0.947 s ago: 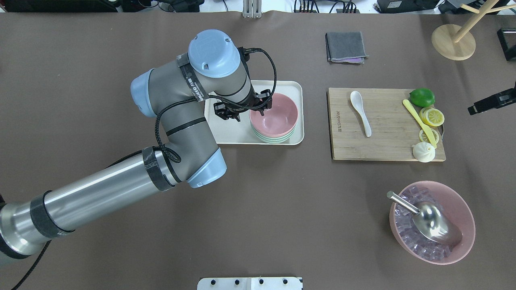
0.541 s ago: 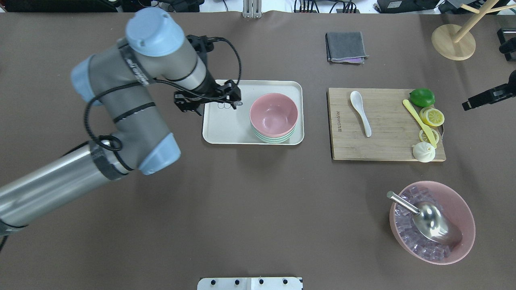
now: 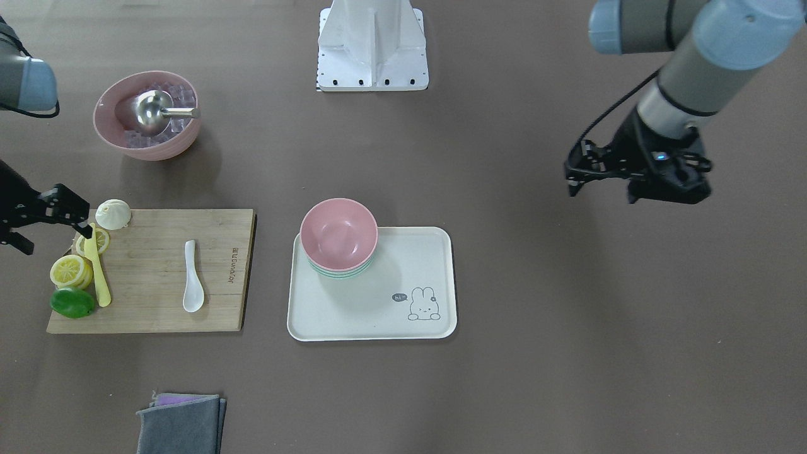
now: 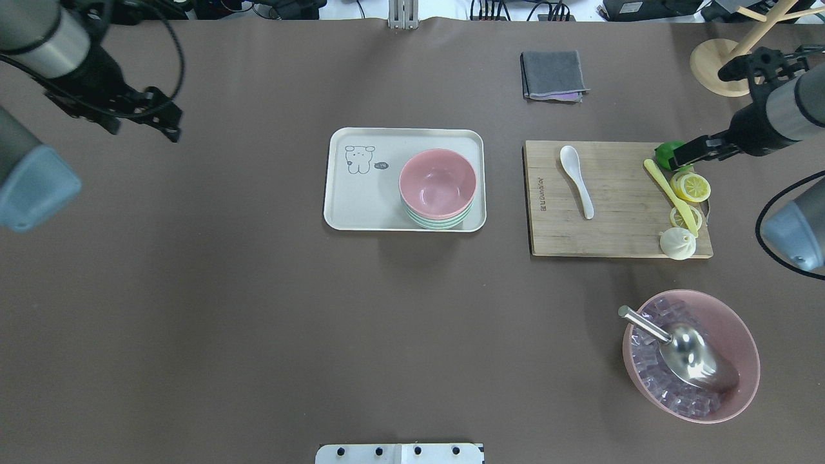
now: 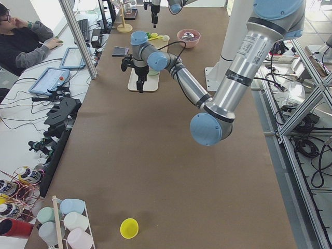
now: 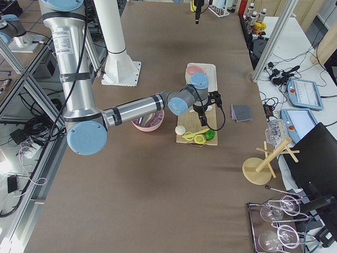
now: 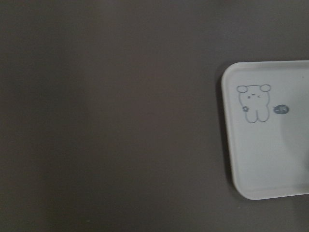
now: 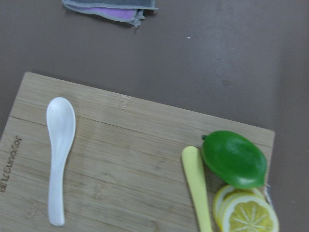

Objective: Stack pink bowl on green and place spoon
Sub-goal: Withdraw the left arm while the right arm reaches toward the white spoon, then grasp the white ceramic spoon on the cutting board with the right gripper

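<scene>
Pink bowl (image 4: 437, 180): was nested in the green bowl (image 4: 438, 223), at the 3 o'clock end of the white tray (image 4: 361, 206).
White spoon (image 4: 577, 180): was laid flat on the cutting board (image 4: 612, 232), at 3 o'clock from the bowls.
Left hand (image 4: 142, 125): was held released and empty above the surface (image 4: 258, 322), at 10 o'clock from the tray.
Right hand (image 3: 53, 230): was held spread, empty, by the lime (image 8: 234, 159) at the board's 2 o'clock corner.
</scene>
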Available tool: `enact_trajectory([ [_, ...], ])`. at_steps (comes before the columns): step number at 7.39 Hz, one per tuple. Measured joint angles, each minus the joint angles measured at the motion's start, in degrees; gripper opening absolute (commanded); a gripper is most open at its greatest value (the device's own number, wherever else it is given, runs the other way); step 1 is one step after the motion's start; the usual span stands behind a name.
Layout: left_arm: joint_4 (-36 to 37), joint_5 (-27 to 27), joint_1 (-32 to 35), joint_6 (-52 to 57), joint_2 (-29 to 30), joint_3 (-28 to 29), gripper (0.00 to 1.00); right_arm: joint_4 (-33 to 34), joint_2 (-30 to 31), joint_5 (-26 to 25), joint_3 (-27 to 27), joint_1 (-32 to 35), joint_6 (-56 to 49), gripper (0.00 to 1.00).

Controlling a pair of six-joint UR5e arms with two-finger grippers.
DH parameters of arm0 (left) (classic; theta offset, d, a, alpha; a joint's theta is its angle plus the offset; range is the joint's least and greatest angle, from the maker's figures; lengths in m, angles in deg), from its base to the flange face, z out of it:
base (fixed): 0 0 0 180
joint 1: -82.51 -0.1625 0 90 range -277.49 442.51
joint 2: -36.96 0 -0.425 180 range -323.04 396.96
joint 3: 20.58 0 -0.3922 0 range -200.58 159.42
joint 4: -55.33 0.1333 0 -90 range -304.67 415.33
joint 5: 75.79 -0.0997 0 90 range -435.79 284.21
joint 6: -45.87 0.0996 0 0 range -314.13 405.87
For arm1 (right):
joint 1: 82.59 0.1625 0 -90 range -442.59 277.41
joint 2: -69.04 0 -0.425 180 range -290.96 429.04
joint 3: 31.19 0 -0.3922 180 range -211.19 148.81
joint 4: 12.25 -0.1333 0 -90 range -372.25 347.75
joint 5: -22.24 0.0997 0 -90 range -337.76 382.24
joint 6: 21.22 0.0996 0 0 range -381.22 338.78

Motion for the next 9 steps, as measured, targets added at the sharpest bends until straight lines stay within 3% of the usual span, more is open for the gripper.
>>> enact_trajectory([
  [3, 6.09, 4.69, 19.46, 34.54, -9.44, 4.29, 0.99, 1.06, -4.81, -5.84, -1.80, -7.12, 8.99, 1.00],
  [5, 6.46, 6.69, 26.70, 45.04, -13.01, 7.17, 0.99, 2.07, -7.29, -9.93, -4.17, -10.87, 12.43, 0.98],
  [6, 6.47, 6.89, 27.65, 46.34, -13.68, 7.46, 0.99, 2.03, -8.58, -12.28, -5.55, -12.79, 13.73, 0.85],
  [8, 6.43, 7.01, 28.06, 46.91, -14.08, 7.56, 0.98, 1.78, -9.72, -14.67, -6.89, -14.83, 14.27, 0.72],
  [9, 6.40, 7.04, 28.07, 46.95, -14.24, 7.59, 0.99, 1.74, -9.80, -14.96, -7.10, -15.34, 14.17, 0.59],
])
